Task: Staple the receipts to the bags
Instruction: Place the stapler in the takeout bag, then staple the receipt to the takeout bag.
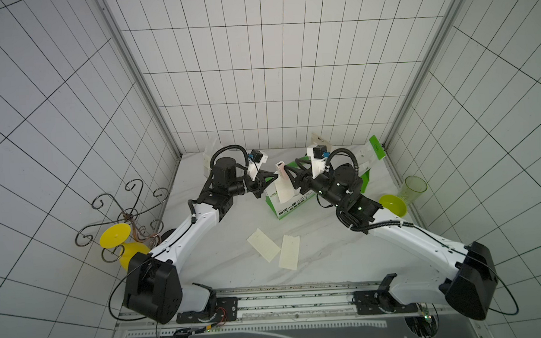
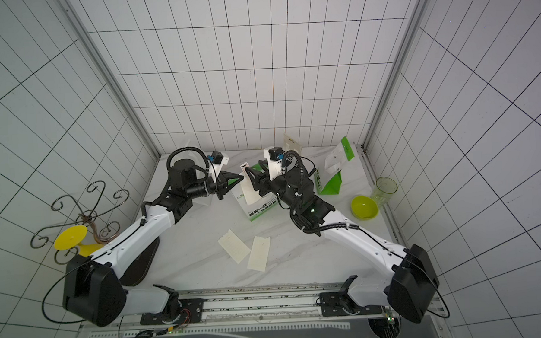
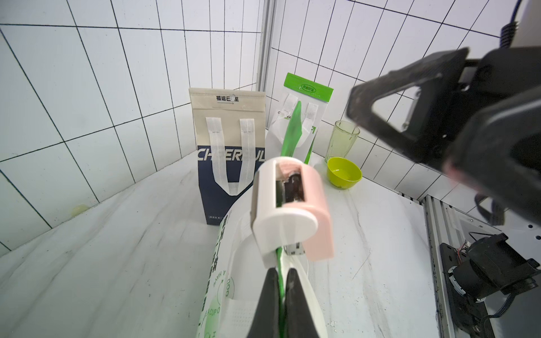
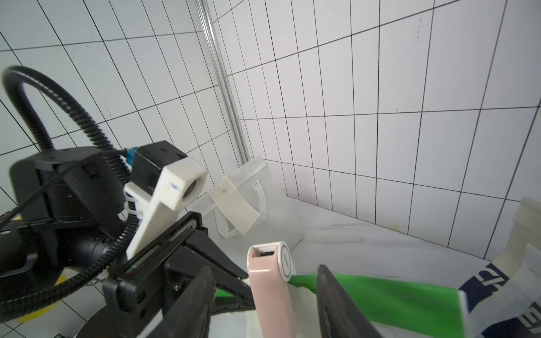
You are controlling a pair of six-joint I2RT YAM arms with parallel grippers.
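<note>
far left, the white bag [image 4: 263, 187] stands in the back corner with a receipt [image 4: 234, 209] hanging on its front. it looks done to me, so i leave it alone.

my left gripper [image 3: 280, 273] is pinched shut on the top edge of the green-and-white bag [image 1: 288, 210] and holds the rim upright. just beyond its fingertips the pink-and-white stapler [image 3: 288, 204] sits astride that rim. a cream slip [image 1: 284, 191] hangs from under it down the bag's face.

nearer me, two loose receipts [image 1: 263, 244] [image 1: 289, 252] lie flat on the table, side by side and untouched.

my right gripper [image 4: 263, 270] stands with its jaws apart, one on each side of the stapler, and as far as i can tell neither touches it. i cannot see whether a staple has gone through.

for a good press i'd hold the left pinch firm so the rim can't fold. then i'd centre the right jaws on the stapler's broad faces, close straight and square, and check that the slip's end sits inside the mouth.

further right are the navy bag [image 3: 216, 199], a second green-and-white bag [image 1: 375, 148], a lime bowl [image 1: 393, 204] and a green cup [image 1: 414, 188], all clear of the work.
</note>
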